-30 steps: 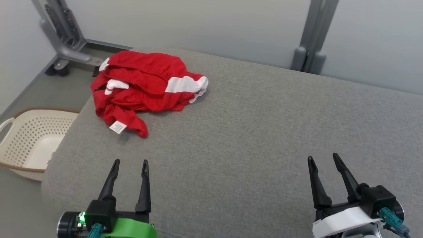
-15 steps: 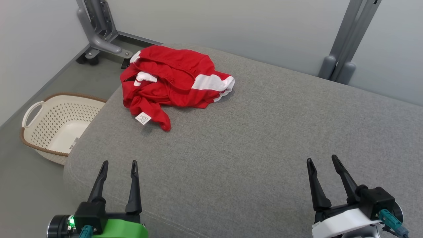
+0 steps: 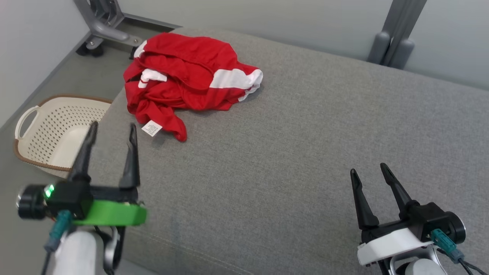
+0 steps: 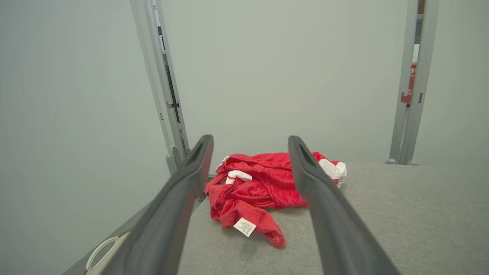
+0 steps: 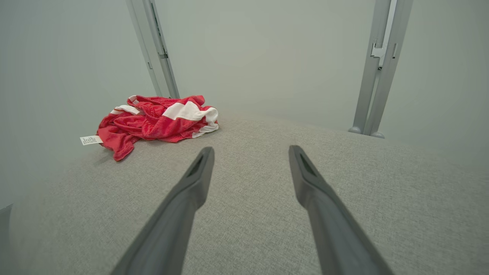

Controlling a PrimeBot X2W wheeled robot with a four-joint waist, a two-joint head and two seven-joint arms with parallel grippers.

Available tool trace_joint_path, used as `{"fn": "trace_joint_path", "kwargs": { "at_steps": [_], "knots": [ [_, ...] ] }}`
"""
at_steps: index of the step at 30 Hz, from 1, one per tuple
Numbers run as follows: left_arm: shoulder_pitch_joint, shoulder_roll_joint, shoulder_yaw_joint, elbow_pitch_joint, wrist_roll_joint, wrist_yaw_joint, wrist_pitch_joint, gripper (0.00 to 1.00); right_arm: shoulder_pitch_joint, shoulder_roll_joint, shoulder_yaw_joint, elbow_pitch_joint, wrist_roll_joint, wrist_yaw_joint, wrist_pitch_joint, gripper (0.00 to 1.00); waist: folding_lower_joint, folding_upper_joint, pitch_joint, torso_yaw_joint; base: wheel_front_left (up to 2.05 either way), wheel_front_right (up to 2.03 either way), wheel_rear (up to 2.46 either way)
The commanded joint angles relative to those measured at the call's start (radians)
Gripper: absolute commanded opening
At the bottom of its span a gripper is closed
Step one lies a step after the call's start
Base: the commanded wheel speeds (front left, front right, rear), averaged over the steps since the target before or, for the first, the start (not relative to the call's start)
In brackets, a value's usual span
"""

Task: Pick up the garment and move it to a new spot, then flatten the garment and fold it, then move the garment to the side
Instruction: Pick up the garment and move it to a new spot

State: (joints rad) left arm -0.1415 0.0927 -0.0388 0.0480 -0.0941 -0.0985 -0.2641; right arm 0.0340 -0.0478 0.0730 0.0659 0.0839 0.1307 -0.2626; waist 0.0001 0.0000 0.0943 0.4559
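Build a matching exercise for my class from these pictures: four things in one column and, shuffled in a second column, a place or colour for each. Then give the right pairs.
Column one
1. garment
2. basket
3. left hand
4. right hand

Column two
A. open, white at its base
B. on the floor beside the grey cushion
C. open, green at its base
D. crumpled near the cushion's far left corner

Right pairs: 1-D, 2-B, 3-C, 4-A
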Motion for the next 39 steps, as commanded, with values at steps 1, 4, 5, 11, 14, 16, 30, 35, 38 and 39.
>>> {"fn": "trace_joint_path", "kwargs": {
  "at_steps": [1,4,5,11,14,16,30,35,38,39],
  "knots": [
    [-0.071,0.022,0.008,-0.003,0.002,-0.009,-0.001,1.00,-0.023,-0.005,-0.007,-0.004,-0.020,0.000,-0.003,1.00,-0.0001,0.0000,0.094,-0.044,0.00,0.00,0.00],
    [-0.219,0.081,0.010,0.041,-0.014,-0.025,0.000,1.00,-0.049,-0.017,-0.010,-0.006,-0.049,0.000,-0.003,1.00,-0.0001,0.0000,0.156,-0.067,0.00,0.00,0.00],
    [-0.266,0.098,0.005,0.063,-0.022,-0.026,0.000,1.00,-0.058,-0.023,-0.009,-0.007,-0.056,0.000,-0.003,1.00,-0.0001,0.0000,0.173,-0.073,0.00,0.00,0.00],
    [-0.570,0.234,-0.098,0.267,-0.116,-0.031,0.006,1.00,-0.117,-0.062,-0.014,-0.022,-0.089,0.000,-0.003,1.00,-0.0001,0.0000,0.289,-0.127,0.00,0.00,0.00],
    [-0.707,0.286,-0.186,0.375,-0.202,-0.032,0.038,1.00,-0.139,-0.077,-0.025,-0.037,-0.101,0.000,-0.003,1.00,-0.0001,0.0000,0.340,-0.148,0.00,0.00,0.00],
    [-0.782,0.311,-0.249,0.446,-0.269,-0.032,0.073,1.00,-0.150,-0.087,-0.030,-0.042,-0.110,0.000,-0.003,1.00,-0.0001,0.0000,0.371,-0.163,0.00,0.00,0.00],
    [-1.046,0.354,-0.534,0.826,-0.632,-0.031,0.227,1.00,-0.205,-0.085,-0.042,-0.073,-0.135,0.000,-0.003,1.00,-0.0001,0.0000,0.518,-0.257,0.00,0.00,0.00],
    [-1.067,0.353,-0.617,0.845,-0.723,-0.031,0.239,1.00,-0.211,-0.075,-0.059,-0.074,-0.134,-0.001,-0.001,1.00,-0.0001,0.0000,0.555,-0.277,0.00,0.00,0.00],
    [-1.074,0.364,-0.670,0.855,-0.759,-0.031,0.242,1.00,-0.212,-0.066,-0.060,-0.073,-0.135,-0.001,0.001,1.00,-0.0001,0.0000,0.572,-0.287,0.00,0.00,0.00],
    [-1.072,0.367,-0.690,0.861,-0.768,-0.031,0.248,1.00,-0.216,-0.063,-0.059,-0.072,-0.134,-0.001,0.003,1.00,-0.0001,0.0000,0.578,-0.291,0.00,0.00,0.00]
  ]
}}
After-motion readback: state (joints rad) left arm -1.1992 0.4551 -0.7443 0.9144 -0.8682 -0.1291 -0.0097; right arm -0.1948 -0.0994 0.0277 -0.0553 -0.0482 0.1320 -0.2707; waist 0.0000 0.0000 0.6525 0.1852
